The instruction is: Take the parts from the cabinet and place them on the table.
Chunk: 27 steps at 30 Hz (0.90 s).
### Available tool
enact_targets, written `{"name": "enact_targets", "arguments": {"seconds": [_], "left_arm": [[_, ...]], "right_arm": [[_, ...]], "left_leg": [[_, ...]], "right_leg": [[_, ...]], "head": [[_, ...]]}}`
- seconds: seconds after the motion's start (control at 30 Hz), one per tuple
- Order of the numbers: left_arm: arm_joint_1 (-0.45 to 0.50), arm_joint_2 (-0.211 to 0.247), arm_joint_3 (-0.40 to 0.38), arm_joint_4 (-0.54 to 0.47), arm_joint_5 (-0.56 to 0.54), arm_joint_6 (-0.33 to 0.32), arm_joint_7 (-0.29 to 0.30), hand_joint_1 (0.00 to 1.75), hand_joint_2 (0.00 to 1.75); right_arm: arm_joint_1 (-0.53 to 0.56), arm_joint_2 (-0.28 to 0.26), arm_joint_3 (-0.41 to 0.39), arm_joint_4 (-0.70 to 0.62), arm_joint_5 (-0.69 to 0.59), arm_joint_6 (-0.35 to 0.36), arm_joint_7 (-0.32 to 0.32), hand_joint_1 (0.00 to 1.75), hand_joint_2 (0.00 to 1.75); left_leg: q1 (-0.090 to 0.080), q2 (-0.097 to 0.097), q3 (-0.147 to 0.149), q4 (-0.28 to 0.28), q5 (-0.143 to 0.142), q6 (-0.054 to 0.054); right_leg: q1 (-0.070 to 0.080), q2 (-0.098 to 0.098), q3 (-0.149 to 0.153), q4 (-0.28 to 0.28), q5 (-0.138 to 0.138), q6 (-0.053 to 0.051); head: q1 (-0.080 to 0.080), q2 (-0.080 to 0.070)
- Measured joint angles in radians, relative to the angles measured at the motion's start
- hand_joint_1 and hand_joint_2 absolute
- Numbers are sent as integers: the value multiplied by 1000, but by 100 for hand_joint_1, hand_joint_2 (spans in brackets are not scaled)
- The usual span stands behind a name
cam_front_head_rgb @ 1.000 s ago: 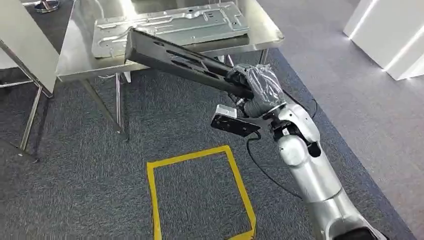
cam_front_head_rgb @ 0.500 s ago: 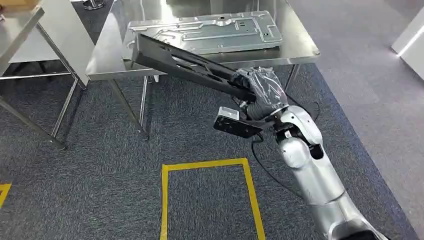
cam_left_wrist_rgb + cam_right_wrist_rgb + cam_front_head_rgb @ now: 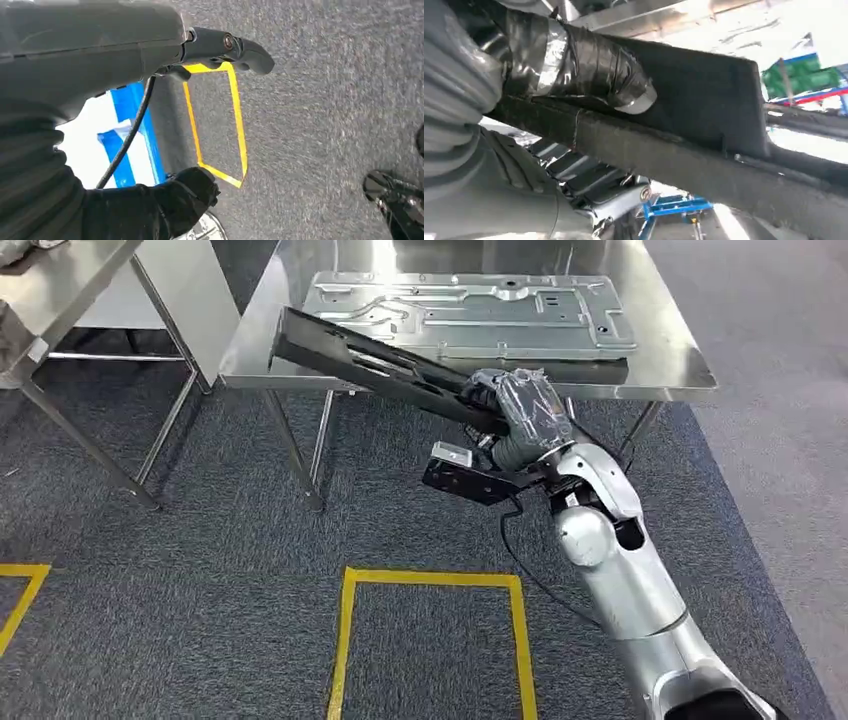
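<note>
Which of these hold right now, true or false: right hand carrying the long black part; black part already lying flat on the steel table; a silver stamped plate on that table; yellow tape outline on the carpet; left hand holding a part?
1. The right hand grips the long black channel-shaped part. True.
2. The black part lies flat on the shiny steel table. False: it is held tilted, its far end over the table's near edge.
3. A silver stamped sheet-metal plate lies on the table. True.
4. A yellow tape outline marks the grey carpet. True.
5. The left hand holds a part. False: nothing is in it.
</note>
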Motion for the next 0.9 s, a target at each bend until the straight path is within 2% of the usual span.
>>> {"name": "enact_targets", "arguments": {"seconds": [0.03, 0.07, 0.1, 0.13, 0.17, 0.2, 0.27, 0.3, 0.33, 0.37, 0.4, 0.43, 0.47, 0.5, 0.53, 0.6, 0.63, 0.67, 0.7, 0.77, 0.8, 0.83, 0.87, 0.9], "left_arm": [[-2, 0, 0, 0, 0, 1, 0, 0, 175], [-5, 0, 0, -1, 0, 0, 0, 0, 175], [-8, 0, 0, -1, 0, 0, 1, 0, 175], [-9, 0, 0, -1, 0, 0, 0, 0, 175], [-9, 0, 0, -1, 0, -1, 1, 0, 175], [-8, 0, 0, -1, 0, -1, 2, 0, 175], [-8, 0, 0, -1, 0, 2, 6, 0, 175], [-4, 3, 1, -1, 0, 6, 13, 0, 175], [-9, 6, 1, -1, 0, 10, 18, 0, 175], [-10, 8, 1, 0, 0, 15, 23, 0, 175], [-10, 12, 1, 0, 1, 19, 28, 0, 175], [-10, 18, 1, 3, 1, 23, 33, 0, 175], [-14, 33, 1, 7, 1, 33, 37, 0, 175], [-12, 41, 1, 23, 2, 47, 43, 0, 175], [-12, 57, 2, 41, 2, 63, 50, 0, 175], [-16, 87, 2, 93, 2, 92, 58, 0, 175], [-18, 100, 2, 107, 2, 99, 60, 0, 175], [-18, 108, 2, 124, 2, 104, 61, 0, 175], [-17, 119, 2, 135, 2, 109, 63, 0, 175], [-13, 135, 2, 165, 2, 119, 64, 0, 175], [-10, 143, 2, 177, 2, 123, 64, 0, 175], [-12, 148, 2, 190, 2, 127, 64, 0, 175], [-15, 153, 2, 199, 2, 134, 61, 0, 175], [-17, 156, 2, 207, 2, 138, 59, 0, 175]], "right_arm": [[-7, -1, 0, 5, 3, 4, 5, 175, 175], [-11, -6, 0, 10, 8, 9, 12, 175, 175], [-10, -8, 1, 16, 15, 13, 18, 175, 175], [-7, -8, 2, 24, 18, 15, 23, 175, 175], [-7, -9, 3, 31, 21, 15, 28, 175, 175], [-8, -9, 3, 36, 26, 16, 32, 175, 175], [-15, -9, 5, 43, 44, 23, 49, 175, 175], [-18, -10, 8, 54, 59, 31, 63, 175, 175], [-27, -7, 14, 61, 78, 37, 78, 175, 175], [-28, 1, 21, 67, 95, 40, 90, 175, 175], [-28, 8, 27, 74, 113, 40, 101, 175, 175], [-31, 11, 27, 81, 128, 40, 110, 175, 175], [-36, 24, 28, 89, 146, 40, 118, 175, 175], [-43, 38, 33, 98, 162, 39, 124, 175, 175], [-56, 49, 39, 111, 176, 35, 125, 175, 175], [-70, 74, 52, 150, 196, 24, 123, 175, 175], [-69, 81, 54, 163, 200, 22, 122, 175, 175], [-69, 88, 58, 179, 203, 21, 121, 175, 175], [-69, 93, 61, 190, 204, 20, 121, 175, 175], [-76, 106, 62, 207, 215, 16, 118, 175, 175], [-80, 108, 64, 216, 221, 14, 117, 175, 175], [-92, 108, 68, 224, 227, 13, 117, 175, 175], [-97, 109, 69, 227, 232, 16, 118, 175, 175], [-99, 109, 69, 227, 234, 21, 121, 175, 175]], "left_leg": [[0, 0, 6, -2, -5, 7], [0, -2, 13, -2, -13, 9], [0, -8, 21, -1, -21, 10], [0, -16, 32, 0, -31, 9], [0, -22, 43, 3, -41, 8], [1, -28, 58, 5, -53, 5], [1, -35, 86, 13, -80, -3], [0, -37, 79, 12, -88, -10], [-3, -40, 81, 21, -94, -18], [1, -40, 75, 20, -92, -22], [1, -39, 76, 14, -93, -27], [0, -39, 79, 12, -96, -33], [1, -36, 80, 14, -107, -40], [2, -26, 72, 47, -114, -46], [4, -23, 37, 108, -134, -52], [7, -19, -71, 270, -181, -60], [8, -17, -113, 318, -180, -61], [7, -17, -134, 321, -150, -60], [7, -17, -130, 276, -95, -58], [6, -17, -76, 99, 42, -46], [3, -18, -57, 59, 51, -38], [-6, -17, -47, 50, 42, -34], [-7, -15, -35, 28, 20, -27], [-8, -16, -38, 32, 16, -26]], "right_leg": [[-4, 16, -45, 74, -25, 1], [-4, 23, -101, 159, -53, 3], [-5, 25, -160, 237, -68, 7], [-5, 25, -206, 279, -57, 10], [-6, 25, -225, 269, -17, 12], [-7, 25, -221, 215, 47, 12], [-11, 25, -186, 47, 183, 9], [-9, 26, -185, 55, 169, 4], [-4, 28, -165, 19, 158, -2], [-1, 28, -167, 19, 146, -14], [1, 28, -168, 16, 143, -19], [0, 29, -166, 12, 141, -24], [-7, 27, -152, 1, 140, -30], [-8, 26, -141, -5, 135, -38], [-8, 27, -133, -8, 132, -43], [-6, 27, -118, -8, 118, -47], [-5, 25, -107, -8, 109, -47], [-4, 23, -94, -8, 99, -46], [-3, 23, -78, -8, 89, -46], [-1, 23, -47, -8, 67, -44], [-4, 23, -48, -13, 58, -42], [2, 26, -41, -14, 54, -34], [1, 25, -43, -16, 52, -30], [0, 24, -41, -21, 50, -26]], "head": [[0, 0], [1, 0], [0, 0], [0, 0], [1, 0], [0, 0], [1, 0], [1, 0], [3, 0], [2, 0], [4, 0], [4, 0], [4, 0], [2, 0], [1, 0], [2, 0], [2, 0], [2, 0], [1, 0], [2, 0], [3, 0], [2, 0], [2, 0], [2, 0]]}}
